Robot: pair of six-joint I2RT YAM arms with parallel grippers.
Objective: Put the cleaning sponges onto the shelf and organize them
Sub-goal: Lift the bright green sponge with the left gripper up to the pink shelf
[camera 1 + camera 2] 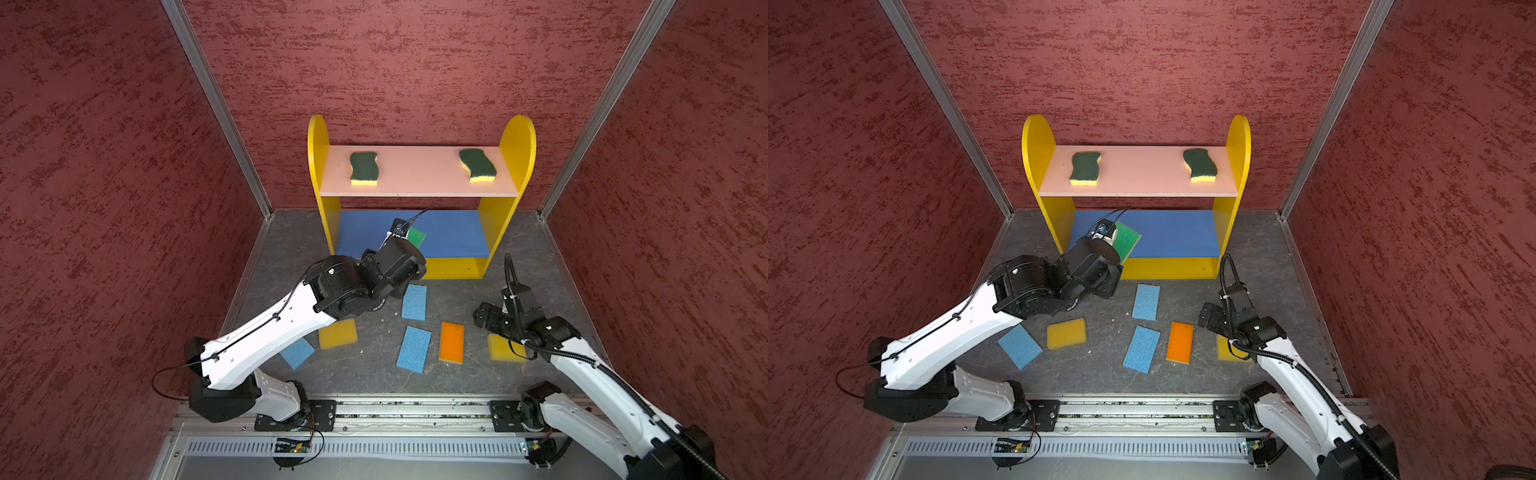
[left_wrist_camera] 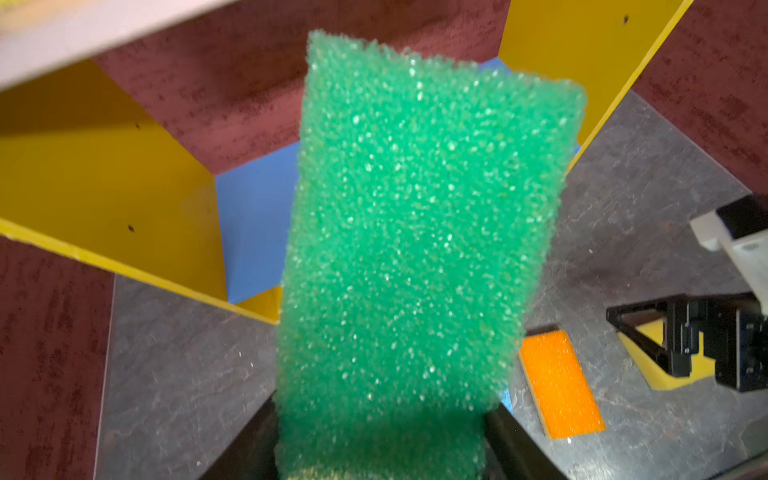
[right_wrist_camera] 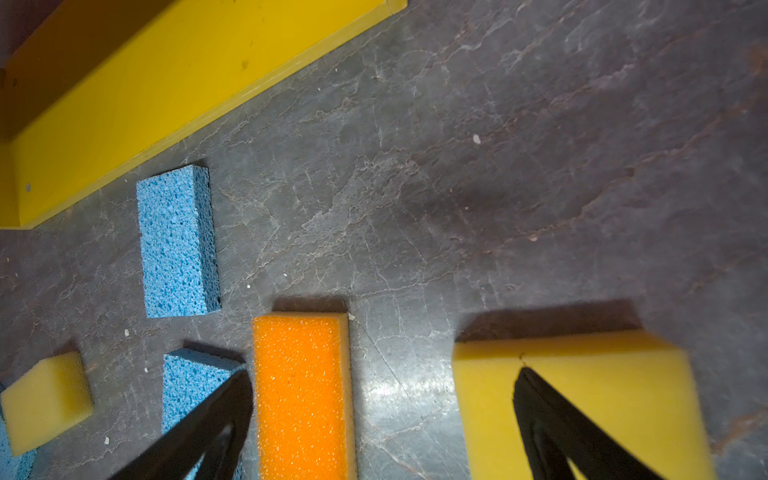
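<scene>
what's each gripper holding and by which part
Left gripper holds the green sponge at one short end, jaws across its width. Right gripper is open, holding nothing.

Three dark-red, rough-textured walls [image 1: 415,62] enclose the cell, joined at the back corners by pale aluminium posts [image 1: 218,108]. The surface [image 1: 374,361] is dark grey and veined, and a metal rail [image 1: 415,411] runs along its front edge.

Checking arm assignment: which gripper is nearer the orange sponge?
Right. The right gripper hovers open close beside the orange sponge; the left gripper is away at the shelf, holding the green sponge.
</scene>
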